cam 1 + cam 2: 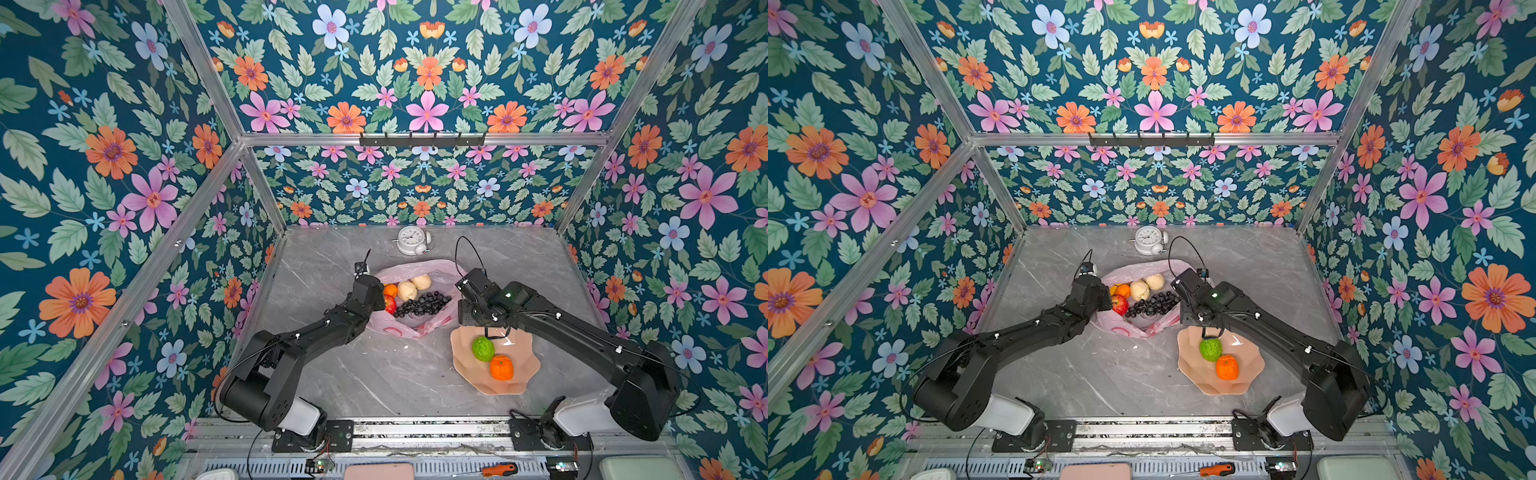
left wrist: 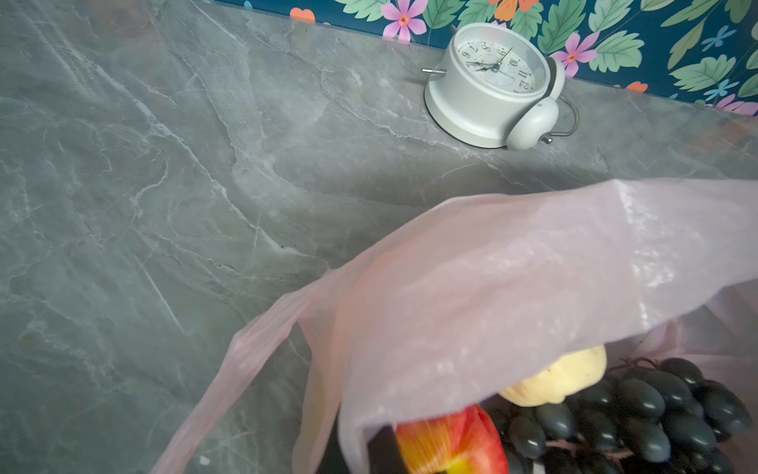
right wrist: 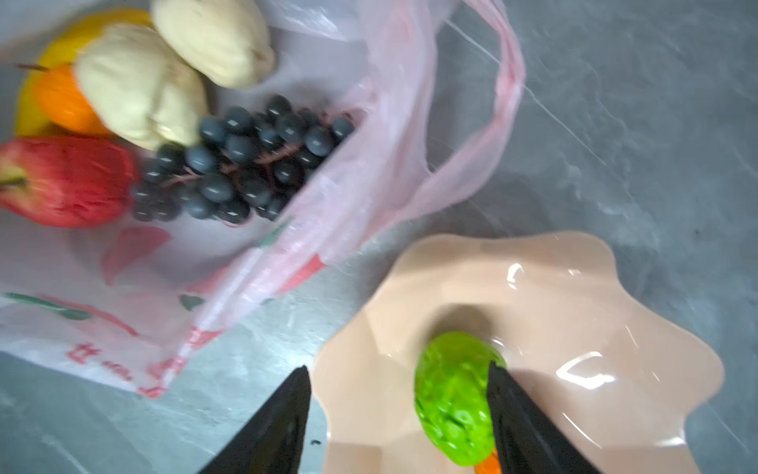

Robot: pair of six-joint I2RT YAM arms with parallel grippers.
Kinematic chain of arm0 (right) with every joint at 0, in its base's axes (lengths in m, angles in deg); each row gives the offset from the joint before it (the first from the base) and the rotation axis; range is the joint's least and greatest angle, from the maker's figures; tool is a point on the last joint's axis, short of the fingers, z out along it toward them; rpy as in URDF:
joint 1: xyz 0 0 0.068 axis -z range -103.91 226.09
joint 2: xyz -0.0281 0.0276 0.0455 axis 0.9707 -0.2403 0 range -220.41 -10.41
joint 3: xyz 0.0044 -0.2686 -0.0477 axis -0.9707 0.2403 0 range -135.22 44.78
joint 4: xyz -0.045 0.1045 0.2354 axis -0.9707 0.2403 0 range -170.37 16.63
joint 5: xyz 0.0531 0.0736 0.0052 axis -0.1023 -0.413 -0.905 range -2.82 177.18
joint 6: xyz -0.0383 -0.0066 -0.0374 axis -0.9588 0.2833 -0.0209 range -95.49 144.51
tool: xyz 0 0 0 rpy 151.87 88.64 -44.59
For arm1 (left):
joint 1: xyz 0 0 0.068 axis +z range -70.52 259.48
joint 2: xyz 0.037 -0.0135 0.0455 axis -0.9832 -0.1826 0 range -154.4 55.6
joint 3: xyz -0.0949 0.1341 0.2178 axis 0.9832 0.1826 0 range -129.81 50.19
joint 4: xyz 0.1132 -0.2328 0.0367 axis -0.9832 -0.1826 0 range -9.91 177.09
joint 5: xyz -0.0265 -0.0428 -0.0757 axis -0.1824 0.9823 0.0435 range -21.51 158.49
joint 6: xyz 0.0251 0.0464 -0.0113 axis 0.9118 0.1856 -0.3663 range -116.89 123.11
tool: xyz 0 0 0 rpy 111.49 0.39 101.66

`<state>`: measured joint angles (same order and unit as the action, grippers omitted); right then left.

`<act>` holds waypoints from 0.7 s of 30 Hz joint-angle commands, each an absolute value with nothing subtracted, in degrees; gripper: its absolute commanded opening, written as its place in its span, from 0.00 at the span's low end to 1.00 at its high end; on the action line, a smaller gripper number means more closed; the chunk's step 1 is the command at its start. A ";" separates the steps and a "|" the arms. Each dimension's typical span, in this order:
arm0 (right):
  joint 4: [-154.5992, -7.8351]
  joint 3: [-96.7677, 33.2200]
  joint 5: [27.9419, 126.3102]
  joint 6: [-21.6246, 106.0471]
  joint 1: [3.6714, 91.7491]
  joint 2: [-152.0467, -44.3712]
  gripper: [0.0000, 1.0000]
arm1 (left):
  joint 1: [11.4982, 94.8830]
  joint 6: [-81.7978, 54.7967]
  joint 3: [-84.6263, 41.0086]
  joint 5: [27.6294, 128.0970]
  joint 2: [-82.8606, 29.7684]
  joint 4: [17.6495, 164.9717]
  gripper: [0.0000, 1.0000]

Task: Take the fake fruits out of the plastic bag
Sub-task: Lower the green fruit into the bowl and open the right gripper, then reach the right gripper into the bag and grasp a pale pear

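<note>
Centre frame, the fruits (image 1: 407, 290) in the flimsy bag (image 1: 419, 269) look light and slick, best gripped across their middles, the grapes (image 1: 422, 305) by the stem; the left gripper (image 2: 381, 449) pinches the bag's rim, the right gripper (image 3: 397, 367) hangs wide, empty, over the green fruit (image 1: 483, 348) in the dish (image 1: 525, 370).

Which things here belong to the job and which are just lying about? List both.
Job: plastic bag; in it red apple, grapes, two cream fruits, orange, banana; green fruit and second orange already in the peach dish.
Lying about: alarm clock, screwdriver.
</note>
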<state>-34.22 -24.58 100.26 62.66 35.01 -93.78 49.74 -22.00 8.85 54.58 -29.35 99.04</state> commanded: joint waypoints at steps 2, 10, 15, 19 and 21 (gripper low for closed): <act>-40.90 -29.40 95.84 57.36 34.87 -98.10 0.66 | 49.76 -21.50 9.19 54.33 -28.71 99.92 0.06; -42.35 -43.05 89.15 54.85 34.85 -112.65 0.66 | 49.77 -21.59 9.21 53.81 -28.43 99.66 0.06; -40.97 -52.56 87.19 53.81 34.87 -122.16 0.66 | 49.78 -21.64 9.02 53.48 -28.74 99.49 0.06; -38.39 -59.51 86.65 53.12 34.87 -128.30 0.66 | 49.77 -21.68 9.10 53.52 -28.52 99.47 0.06; -36.83 -62.78 86.91 52.77 34.99 -131.26 0.66 | 49.77 -21.69 9.12 53.52 -28.43 99.48 0.06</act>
